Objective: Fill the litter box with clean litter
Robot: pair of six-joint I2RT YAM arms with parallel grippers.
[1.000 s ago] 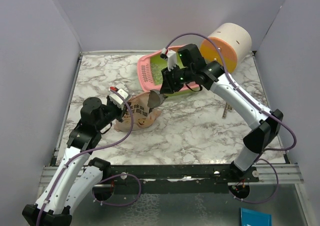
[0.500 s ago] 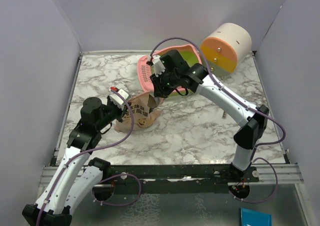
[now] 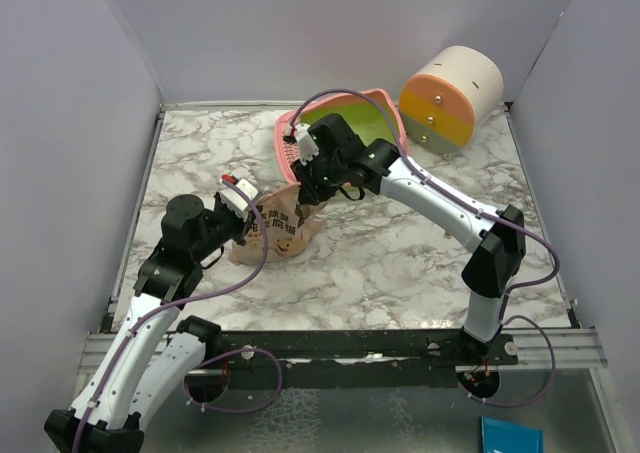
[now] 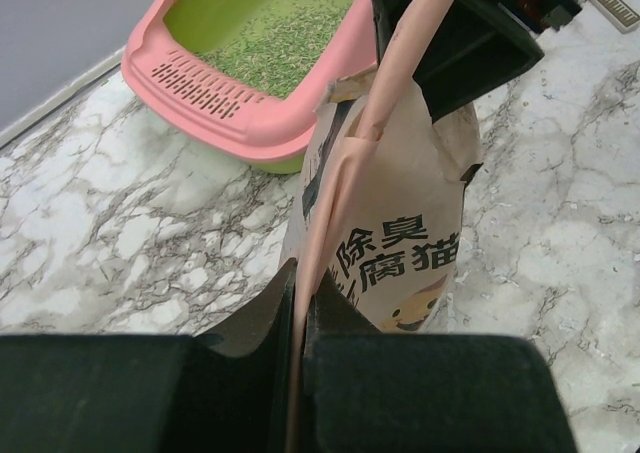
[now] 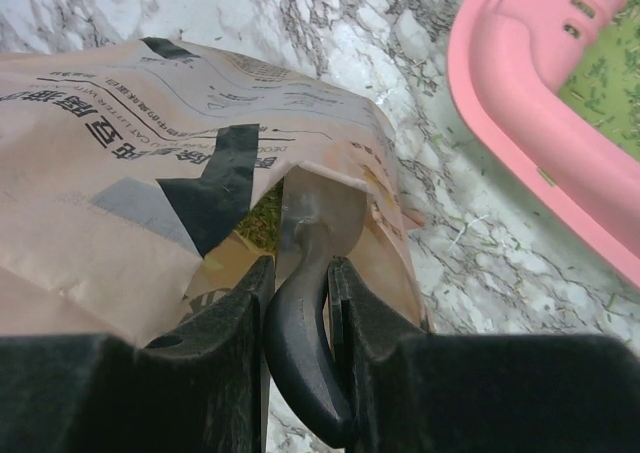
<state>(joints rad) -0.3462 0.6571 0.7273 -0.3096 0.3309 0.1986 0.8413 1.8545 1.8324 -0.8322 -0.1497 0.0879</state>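
A robotics lab test cell: plain lilac panels (image 3: 80, 123) box in a marble-patterned tabletop (image 3: 380, 263) at nine, twelve and three o'clock, with a cabled left arm (image 3: 150, 293) and right arm (image 3: 440, 198) bolted to a metal rail (image 3: 380, 345) at six.

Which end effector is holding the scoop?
The right end effector, gripping the scoop by its dark handle; the left end effector pinches the pouch edge.

Heads up, the grey metal scoop with the black handle (image 5: 300, 313) mostly vanishes into the mouth of the tan printed pouch (image 5: 120, 123), so only part of its bowl can be seen. In the left wrist view, the pink plastic litter box with the green inside (image 4: 250, 123) runs off the top edge, and the pale green granules (image 4: 280, 43) just blur together.
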